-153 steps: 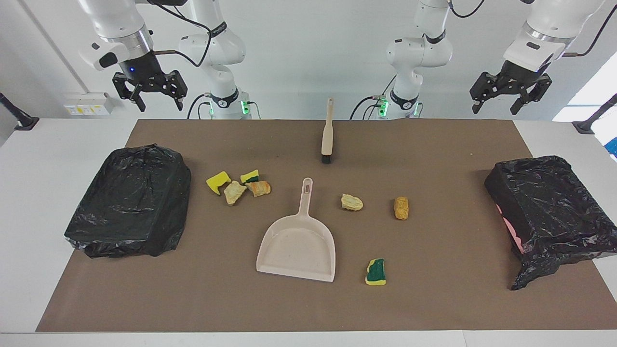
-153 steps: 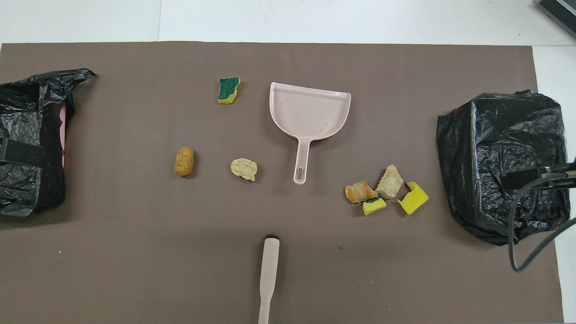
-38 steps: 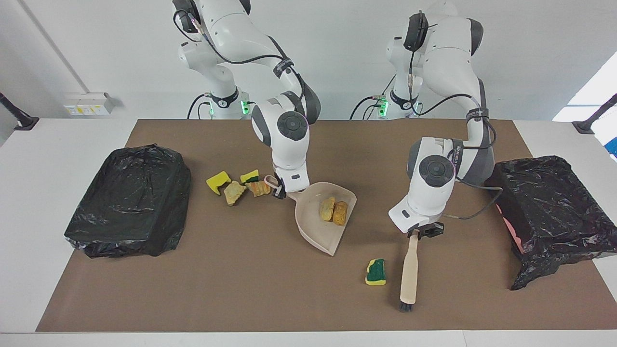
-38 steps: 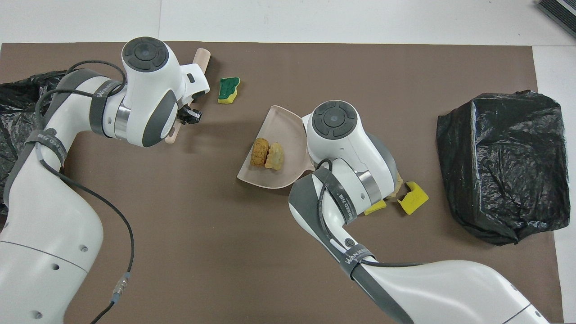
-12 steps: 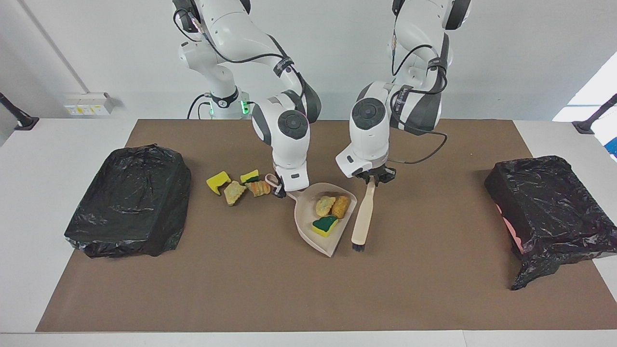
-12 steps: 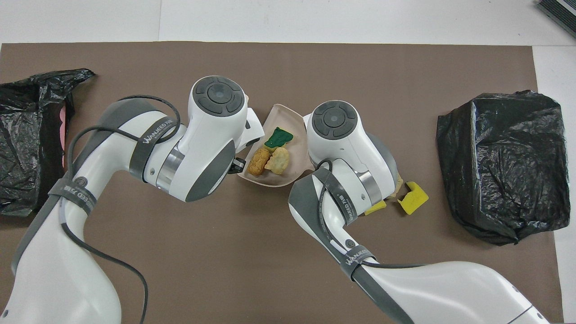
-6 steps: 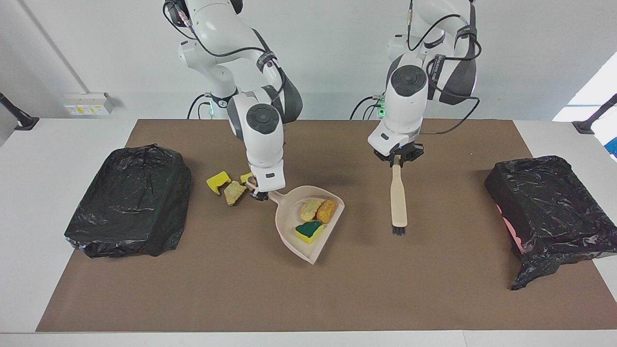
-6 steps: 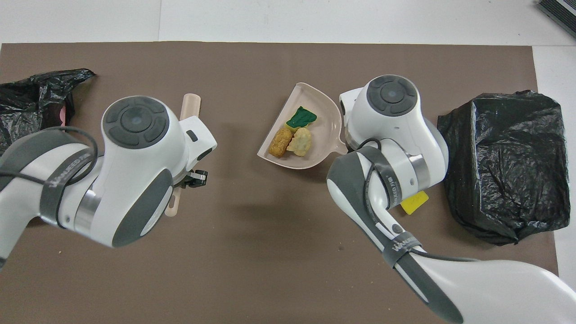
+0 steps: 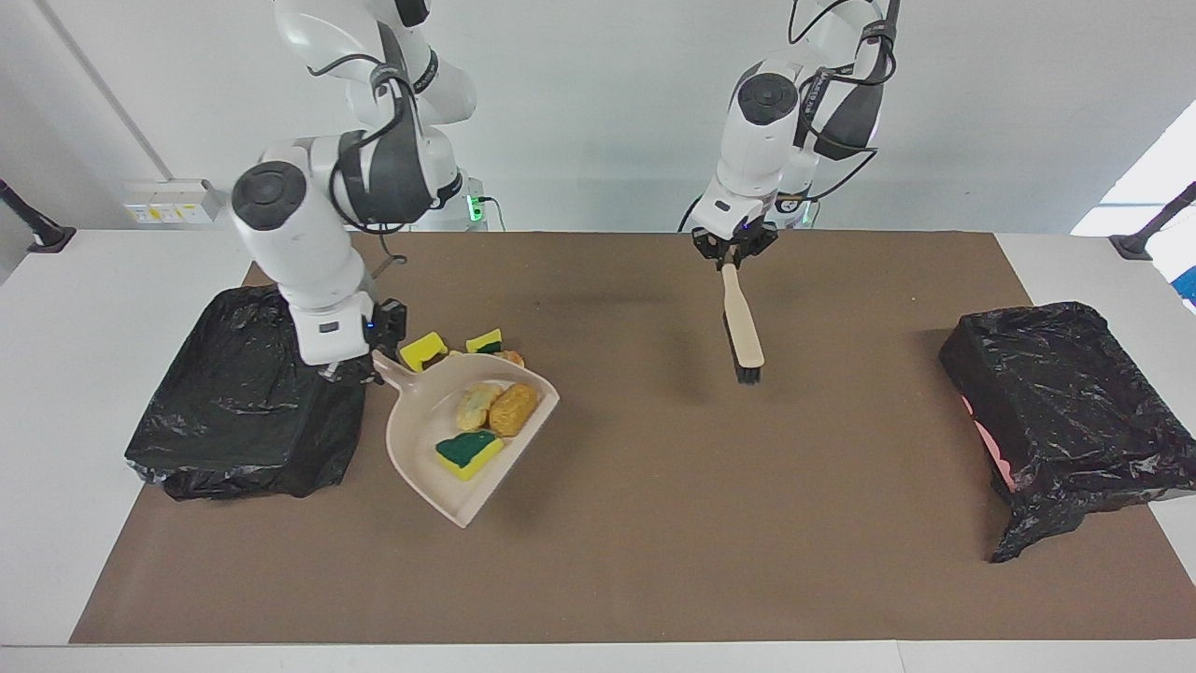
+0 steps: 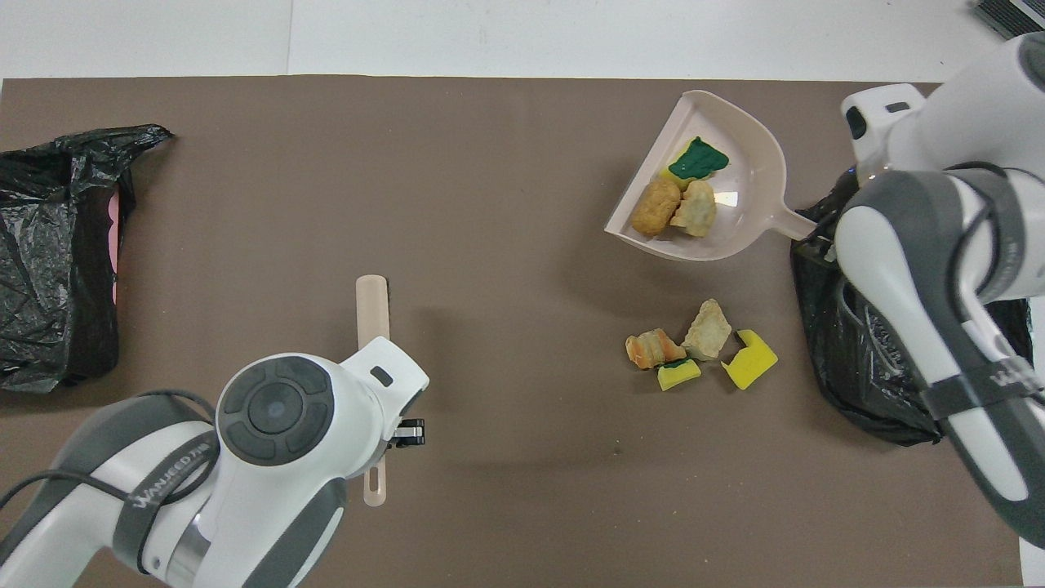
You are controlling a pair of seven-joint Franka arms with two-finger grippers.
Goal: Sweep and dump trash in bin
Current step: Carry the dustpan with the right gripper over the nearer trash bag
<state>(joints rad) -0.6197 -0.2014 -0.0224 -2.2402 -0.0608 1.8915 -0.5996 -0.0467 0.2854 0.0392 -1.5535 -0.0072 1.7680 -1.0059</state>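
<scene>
My right gripper (image 9: pixel 363 363) is shut on the handle of the beige dustpan (image 9: pixel 439 439), which hangs tilted above the mat right beside the black bin (image 9: pixel 248 393) at the right arm's end. In the pan (image 10: pixel 747 196) lie three pieces of trash: a green-backed sponge (image 9: pixel 467 453), a tan chunk (image 9: pixel 476 404) and an orange chunk (image 9: pixel 512 409). Several more scraps (image 10: pixel 706 351) lie on the mat, nearer to the robots than the pan. My left gripper (image 9: pixel 735 254) is shut on the handle of the brush (image 9: pixel 744 322), which hangs bristles down over the mat.
A second black-bagged bin (image 9: pixel 1065 411) stands at the left arm's end of the brown mat (image 9: pixel 654 561). The right arm covers part of the nearby bin (image 10: pixel 873 367) in the overhead view.
The right gripper has carried the loaded dustpan from mid-mat toward the bin at the right arm's end. The left gripper has drawn the brush back toward the robots and a little higher.
</scene>
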